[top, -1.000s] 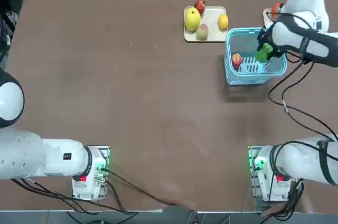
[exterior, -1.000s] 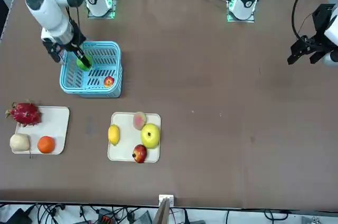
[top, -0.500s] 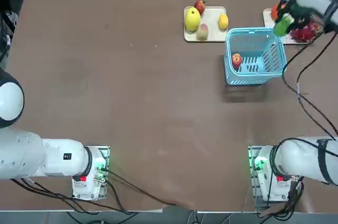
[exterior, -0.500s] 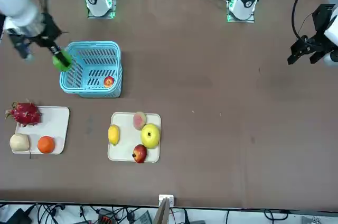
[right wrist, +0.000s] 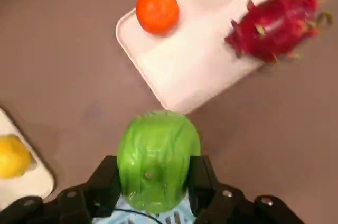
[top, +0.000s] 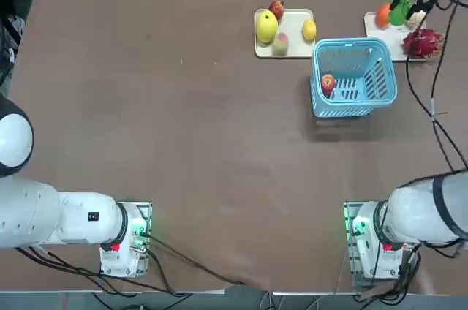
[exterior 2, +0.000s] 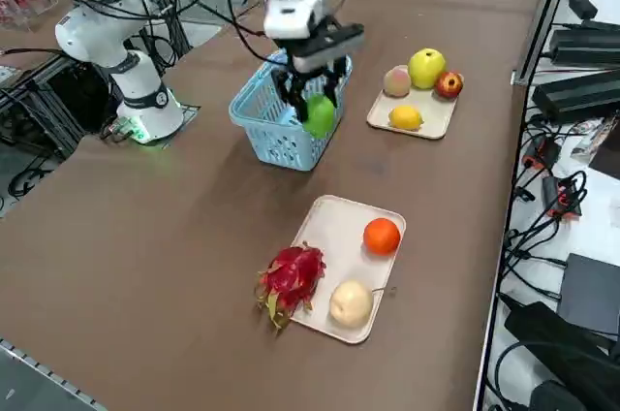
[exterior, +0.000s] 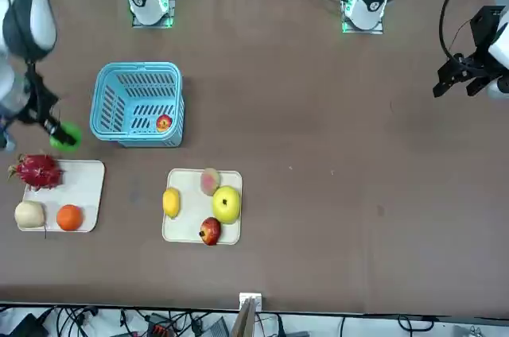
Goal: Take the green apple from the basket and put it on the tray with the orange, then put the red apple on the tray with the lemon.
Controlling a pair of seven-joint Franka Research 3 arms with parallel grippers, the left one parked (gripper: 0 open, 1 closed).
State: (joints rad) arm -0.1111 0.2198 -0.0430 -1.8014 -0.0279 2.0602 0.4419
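Gripping the green apple (right wrist: pixel 157 160) between both fingers, the right gripper (exterior 2: pixel 312 101) hangs in the air clear of the basket (exterior: pixel 140 104), between it and the tray with the orange (exterior 2: pixel 341 241); the fruit touches nothing but the pads. On that tray the orange (right wrist: pixel 157 10) sits near one corner, with a dragon fruit (right wrist: pixel 275 19) and a pale round fruit (exterior 2: pixel 351 303) alongside and a bare stretch of tray between them. The red apple (top: pixel 327 82) lies on the basket floor, and the tray with the lemon (top: pixel 295 38) stands just beside the basket, carrying the lemon (top: pixel 309 29) and three other fruits.
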